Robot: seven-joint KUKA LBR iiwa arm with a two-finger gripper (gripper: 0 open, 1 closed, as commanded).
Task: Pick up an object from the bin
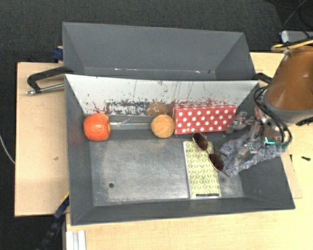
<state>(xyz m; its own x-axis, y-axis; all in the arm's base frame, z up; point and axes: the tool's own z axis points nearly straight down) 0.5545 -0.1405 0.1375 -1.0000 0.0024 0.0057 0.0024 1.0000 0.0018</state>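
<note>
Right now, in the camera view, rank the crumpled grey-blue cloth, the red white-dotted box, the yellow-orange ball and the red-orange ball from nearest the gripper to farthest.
From the gripper:
1. crumpled grey-blue cloth, just beside it
2. red white-dotted box, back right
3. yellow-orange ball, back middle
4. red-orange ball, back left

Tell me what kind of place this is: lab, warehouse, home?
Most likely a robot-grasping lab cell: a grey metal bin of unrelated odds like an orange ball and a red polka-dot box, a robot arm reaching in from the right, dark carpet around.
</note>
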